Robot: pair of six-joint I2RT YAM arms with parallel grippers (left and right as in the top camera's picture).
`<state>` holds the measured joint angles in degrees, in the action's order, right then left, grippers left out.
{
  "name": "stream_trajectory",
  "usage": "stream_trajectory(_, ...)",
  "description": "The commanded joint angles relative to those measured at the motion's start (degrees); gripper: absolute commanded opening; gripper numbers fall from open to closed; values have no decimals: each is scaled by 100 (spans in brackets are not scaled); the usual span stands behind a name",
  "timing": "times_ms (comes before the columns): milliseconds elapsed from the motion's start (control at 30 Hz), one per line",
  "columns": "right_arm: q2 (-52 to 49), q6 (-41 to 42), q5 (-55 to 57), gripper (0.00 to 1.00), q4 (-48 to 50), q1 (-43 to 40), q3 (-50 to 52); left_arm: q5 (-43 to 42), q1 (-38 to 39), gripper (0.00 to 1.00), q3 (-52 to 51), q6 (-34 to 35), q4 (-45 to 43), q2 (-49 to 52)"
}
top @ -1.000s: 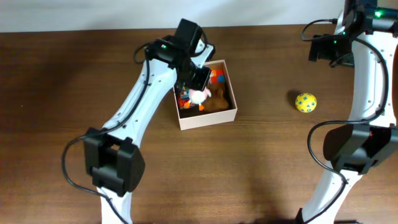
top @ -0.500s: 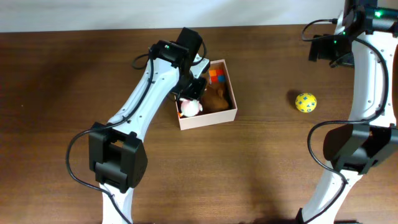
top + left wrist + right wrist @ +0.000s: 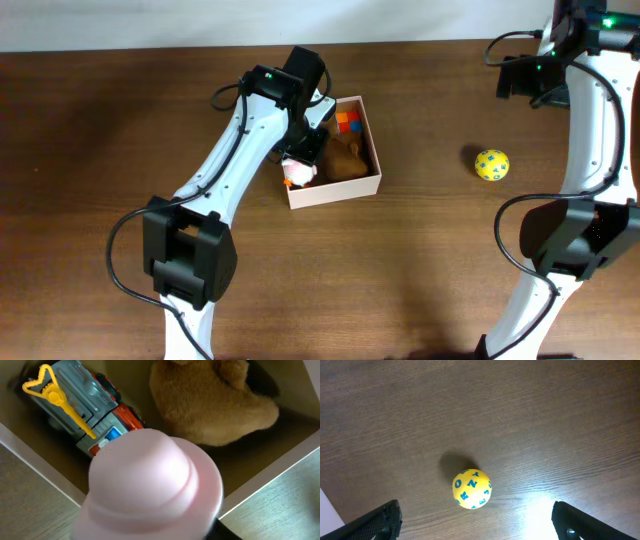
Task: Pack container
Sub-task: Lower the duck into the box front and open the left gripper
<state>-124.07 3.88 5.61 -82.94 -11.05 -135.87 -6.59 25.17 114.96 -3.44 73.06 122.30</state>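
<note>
One container [image 3: 335,191], left edge under left jaws.

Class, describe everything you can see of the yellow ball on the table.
The yellow ball is a sphere printed with blue letters, smooth and matte by its look. It rests alone on the dark wooden table, on the right arm's side of the container, casting a soft shadow. Only the table touches it. The right gripper hangs above it, jaws open, clear of it.
</note>
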Motion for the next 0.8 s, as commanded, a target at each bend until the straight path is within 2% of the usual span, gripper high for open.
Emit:
stream_trajectory(0, 37, 24, 90, 99, 2, 13, -118, 26, -17, 42, -55, -55, 11, 37)
stream_trajectory(133, 37, 22, 90, 99, 2, 13, -118, -4, -17, 44, -55, -52, 52, 37)
stream_trajectory(233, 37, 24, 90, 99, 2, 15, -118, -2, -17, 57, -55, -55, 157, 37)
stream_trajectory(600, 37, 24, 90, 99, 2, 15, -118, 7, -22, 61, -46, -48, 428, 35)
stream_trajectory(767, 37, 24, 90, 99, 2, 15, -118, 417, -254, 61, 264, 610, 271, -46)
